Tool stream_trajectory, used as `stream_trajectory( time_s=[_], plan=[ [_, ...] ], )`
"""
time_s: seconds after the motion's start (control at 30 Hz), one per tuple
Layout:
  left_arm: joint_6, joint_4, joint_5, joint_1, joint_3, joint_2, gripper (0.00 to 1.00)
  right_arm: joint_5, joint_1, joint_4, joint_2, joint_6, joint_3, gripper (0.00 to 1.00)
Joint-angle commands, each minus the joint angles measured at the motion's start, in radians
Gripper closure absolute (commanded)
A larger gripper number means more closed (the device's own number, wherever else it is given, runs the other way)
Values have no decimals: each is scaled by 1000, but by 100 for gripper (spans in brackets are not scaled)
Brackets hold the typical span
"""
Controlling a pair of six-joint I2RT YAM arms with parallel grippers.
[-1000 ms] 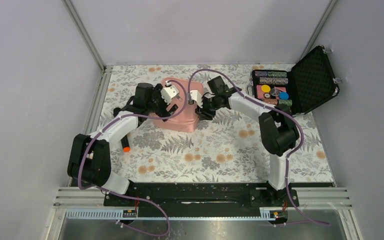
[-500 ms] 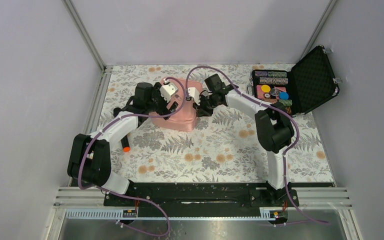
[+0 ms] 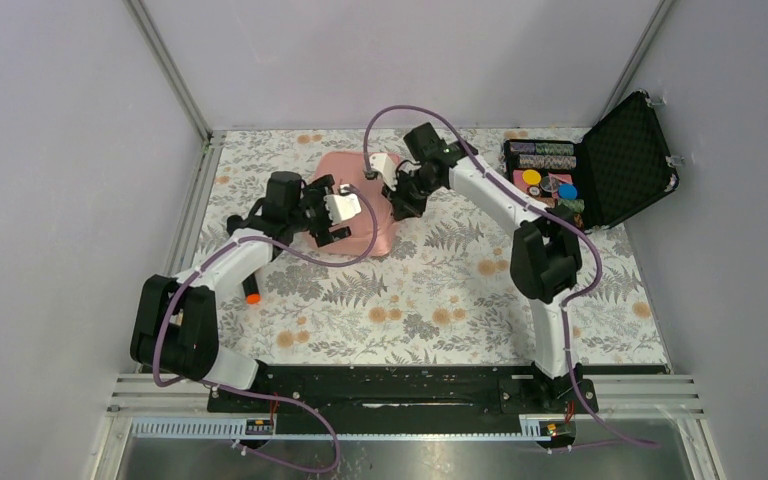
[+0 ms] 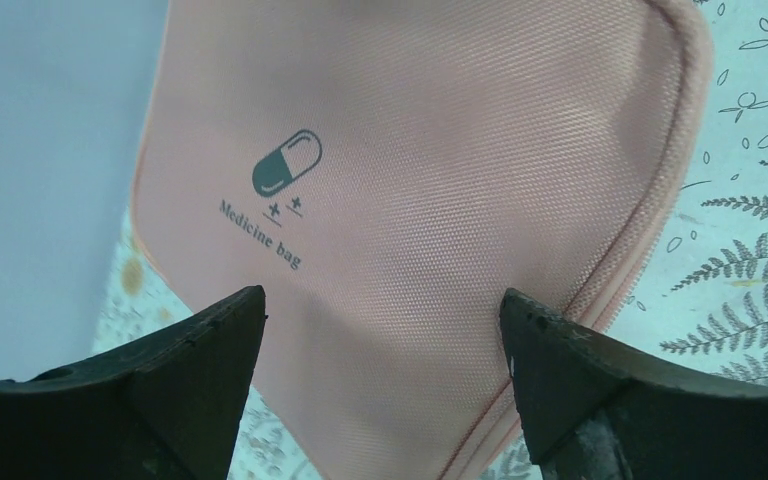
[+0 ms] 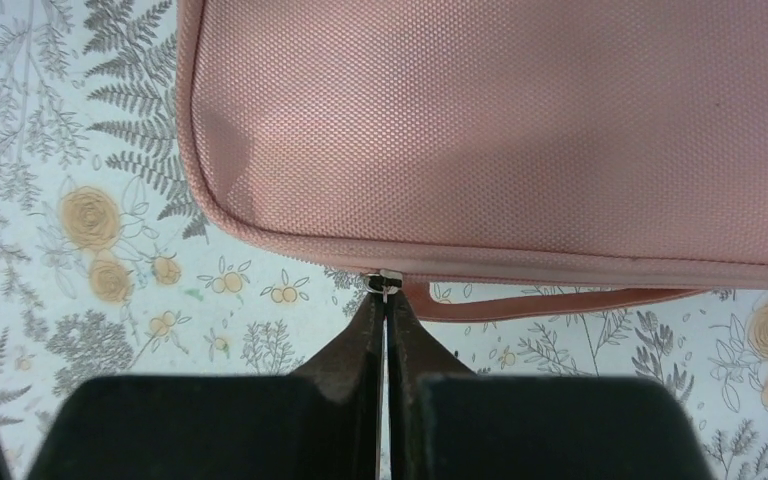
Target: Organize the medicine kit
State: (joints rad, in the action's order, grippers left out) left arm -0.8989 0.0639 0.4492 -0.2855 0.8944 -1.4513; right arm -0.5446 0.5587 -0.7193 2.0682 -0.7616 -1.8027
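The medicine kit [image 3: 343, 170] is a pink zippered pouch lying shut at the back middle of the table. In the left wrist view its lid [image 4: 440, 200] shows a dark pill logo [image 4: 285, 165]. My left gripper [image 3: 338, 222] hovers open over the lid, its jaws [image 4: 380, 330] wide apart and empty. My right gripper [image 3: 398, 203] sits at the kit's right side. In the right wrist view the gripper [image 5: 388, 300] is shut on the metal zipper pull [image 5: 389, 279] at the edge of the kit [image 5: 510, 130]. A pink strap [image 5: 560, 303] lies beside the edge.
An open black hard case [image 3: 620, 165] with colourful chips [image 3: 545, 182] stands at the back right. An orange-tipped marker [image 3: 252, 293] lies near my left arm. Grey walls close the table on three sides.
My right gripper has risen a little at the kit's right edge and closed on the zipper pull. My left gripper has turned in place over the lid.
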Motion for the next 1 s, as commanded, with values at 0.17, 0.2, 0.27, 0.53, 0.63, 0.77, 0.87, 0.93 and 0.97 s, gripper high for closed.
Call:
stream_trajectory(
  time_s=[0.17, 0.2, 0.27, 0.53, 0.63, 0.77, 0.87, 0.93, 0.97],
  plan=[
    [-205, 246, 223, 8, 51, -7, 18, -36, 7, -411, 118, 58, -292, 100],
    [-218, 275, 234, 7, 57, -5, 18, -21, 7, -408, 124, 68, -287, 100],
    [-243, 338, 255, 6, 76, -2, 18, -2, 7, -419, 140, 96, -302, 100],
    [-289, 438, 393, 5, 59, 14, 18, -78, -1, -641, 250, 190, -506, 100],
    [-230, 270, 338, -33, 3, 10, 20, -96, -2, -629, 249, 226, -476, 100],
    [-80, -164, 117, -121, -129, -10, 25, -83, -2, -632, 260, 239, -476, 100],
    [-89, -464, -11, -194, -235, -49, 40, -80, -2, -629, 264, 246, -485, 100],
    [-85, -594, -110, -240, -252, -83, 55, -74, -2, -630, 266, 256, -496, 100],
    [-74, -611, -156, -260, -240, -103, 67, -69, 0, -630, 265, 258, -495, 100]
  ],
)
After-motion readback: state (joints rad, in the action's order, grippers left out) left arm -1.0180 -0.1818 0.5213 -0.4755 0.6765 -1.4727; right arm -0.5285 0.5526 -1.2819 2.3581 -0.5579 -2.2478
